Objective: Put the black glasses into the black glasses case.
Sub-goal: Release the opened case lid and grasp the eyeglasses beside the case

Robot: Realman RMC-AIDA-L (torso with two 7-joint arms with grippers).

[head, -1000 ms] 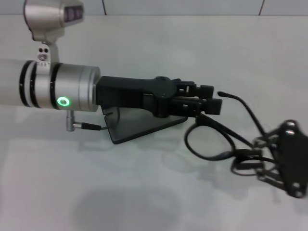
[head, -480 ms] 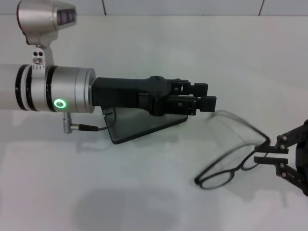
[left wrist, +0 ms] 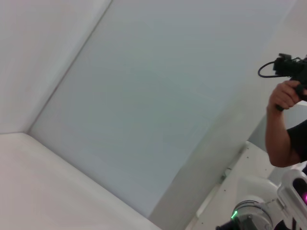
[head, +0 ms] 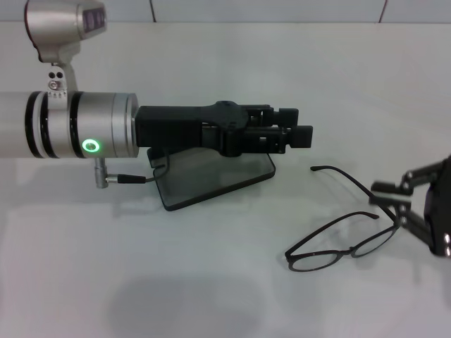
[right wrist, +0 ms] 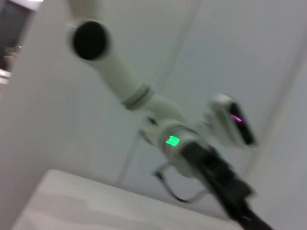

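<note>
The black glasses (head: 340, 243) lie on the white table at the front right, lenses toward me, one temple arm (head: 345, 179) reaching back. My right gripper (head: 392, 202) is at the right edge, nearly closed, its fingers (head: 384, 188) above the glasses' right hinge. The black glasses case (head: 211, 184) lies open and flat at mid-table, grey lining up, partly hidden by my left gripper (head: 303, 127). That gripper reaches out level above the case, open and empty. The right wrist view shows my left arm (right wrist: 172, 140), blurred. The left wrist view shows neither task object.
The left arm's silver forearm (head: 77, 134) with a green light spans the left of the head view, a cable (head: 130, 179) hanging below it. A person's arm holding a camera (left wrist: 288, 91) shows in the left wrist view. Bare white table (head: 176, 282) lies in front.
The right gripper shifted slightly right, away from the left gripper and case. The glasses went from raised to lying on the table. The left arm barely shifted.
</note>
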